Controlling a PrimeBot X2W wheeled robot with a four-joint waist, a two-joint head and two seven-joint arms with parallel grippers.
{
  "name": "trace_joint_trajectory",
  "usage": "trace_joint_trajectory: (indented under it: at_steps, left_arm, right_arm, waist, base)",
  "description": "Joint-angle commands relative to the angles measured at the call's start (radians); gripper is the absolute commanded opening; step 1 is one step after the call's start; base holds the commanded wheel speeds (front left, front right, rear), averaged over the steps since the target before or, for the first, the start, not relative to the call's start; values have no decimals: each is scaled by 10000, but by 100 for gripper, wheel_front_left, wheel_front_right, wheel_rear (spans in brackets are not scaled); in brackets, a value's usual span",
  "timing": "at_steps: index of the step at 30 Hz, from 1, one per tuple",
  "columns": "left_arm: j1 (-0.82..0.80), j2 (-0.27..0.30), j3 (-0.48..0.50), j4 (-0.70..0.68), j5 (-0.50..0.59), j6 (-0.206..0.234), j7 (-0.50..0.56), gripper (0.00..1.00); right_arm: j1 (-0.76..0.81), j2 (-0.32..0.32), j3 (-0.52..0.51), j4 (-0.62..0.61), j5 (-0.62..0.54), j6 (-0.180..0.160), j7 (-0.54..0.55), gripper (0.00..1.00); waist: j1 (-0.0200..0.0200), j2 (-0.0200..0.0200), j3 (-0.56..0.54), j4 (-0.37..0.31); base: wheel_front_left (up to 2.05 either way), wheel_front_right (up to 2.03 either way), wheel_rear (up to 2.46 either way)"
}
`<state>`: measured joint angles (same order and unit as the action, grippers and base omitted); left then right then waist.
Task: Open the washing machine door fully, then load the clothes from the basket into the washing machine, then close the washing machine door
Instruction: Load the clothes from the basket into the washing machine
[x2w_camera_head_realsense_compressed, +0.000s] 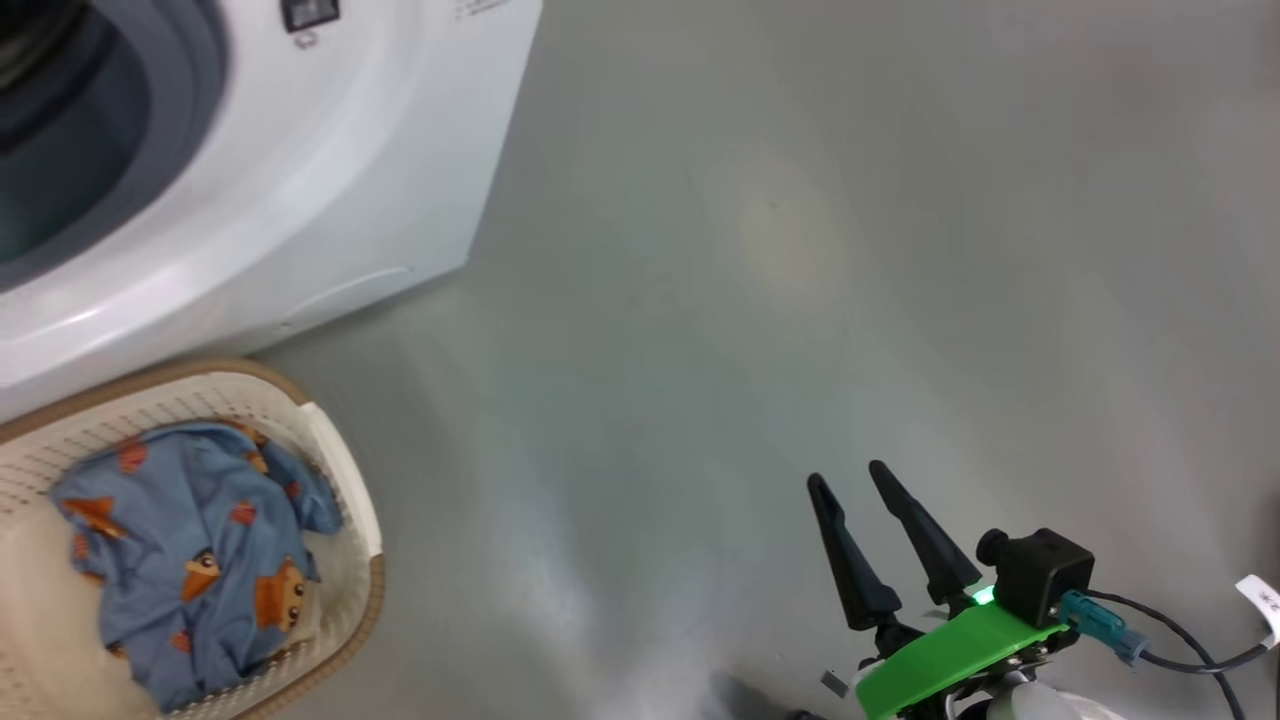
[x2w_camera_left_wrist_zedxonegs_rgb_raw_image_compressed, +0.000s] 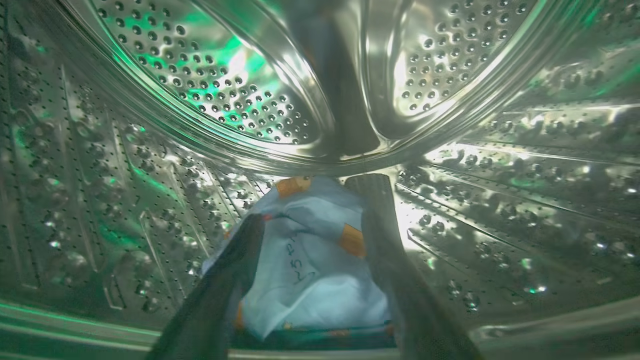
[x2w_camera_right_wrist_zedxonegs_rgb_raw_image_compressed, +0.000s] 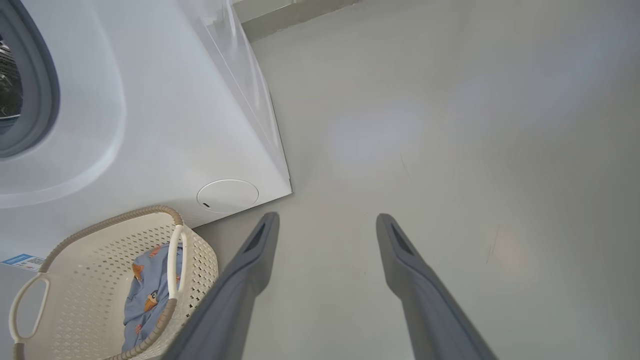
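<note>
My left gripper (x2w_camera_left_wrist_zedxonegs_rgb_raw_image_compressed: 312, 200) is deep inside the washing machine's steel drum (x2w_camera_left_wrist_zedxonegs_rgb_raw_image_compressed: 200, 75), its jaws spread wide. A light blue garment (x2w_camera_left_wrist_zedxonegs_rgb_raw_image_compressed: 310, 270) with orange figures lies on the drum wall between and beyond the fingers. The white washing machine (x2w_camera_head_realsense_compressed: 330, 150) stands at the upper left with its grey gasket (x2w_camera_head_realsense_compressed: 180, 120) exposed; the washing machine door is out of view. The cream basket (x2w_camera_head_realsense_compressed: 340, 470) sits on the floor before it, with more blue clothes (x2w_camera_head_realsense_compressed: 200, 560) inside. My right gripper (x2w_camera_head_realsense_compressed: 848, 477) hangs open and empty over bare floor at the lower right.
Grey floor (x2w_camera_head_realsense_compressed: 800, 250) stretches to the right of the machine. In the right wrist view, the basket (x2w_camera_right_wrist_zedxonegs_rgb_raw_image_compressed: 100, 280) stands left of the open fingers (x2w_camera_right_wrist_zedxonegs_rgb_raw_image_compressed: 250, 260), below the machine's round filter cover (x2w_camera_right_wrist_zedxonegs_rgb_raw_image_compressed: 227, 195). A cable (x2w_camera_head_realsense_compressed: 1180, 640) trails from the right wrist.
</note>
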<state>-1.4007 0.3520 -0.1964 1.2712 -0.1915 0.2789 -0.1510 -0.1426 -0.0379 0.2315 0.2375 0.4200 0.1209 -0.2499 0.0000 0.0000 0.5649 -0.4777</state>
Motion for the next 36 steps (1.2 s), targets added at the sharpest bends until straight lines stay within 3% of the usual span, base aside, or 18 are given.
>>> trace_joint_trajectory:
  at_steps: [1, 9, 15, 26, 36]
  left_arm:
    - [424, 19, 236, -126, -249, 141, -332, 100]
    - [1374, -979, 536, -66, -830, 156, -921, 100]
    - [2377, -1808, 670, -414, -1173, -265, -1093, 100]
    - [5378, -2807, 930, -3183, -1276, -864, -1106, 100]
    - [8354, -3010, 599, -5730, -1159, -1396, -1107, 100]
  right_arm:
    - [244, -124, 28, -130, -176, 98, -118, 100]
    - [451, -171, -306, -165, -461, 98, -118, 100]
    - [626, -251, -603, -192, -654, 98, -118, 100]
    - [1060, -416, -1413, -376, -1074, 98, -118, 100]
    - [1413, -564, -2005, -639, -1444, 98, -118, 100]
  waist:
    - [0, 0, -539, 446]
    - [0, 0, -1379, 1165]
    - [0, 0, -2124, 1820]
    - [0, 0, -3549, 2969]
    - [0, 0, -4481, 3586]
  base:
    - [0, 0, 0]
    - [0, 0, 0]
    - [0, 0, 0]
    - [0, 0, 0]
    - [0, 0, 0]
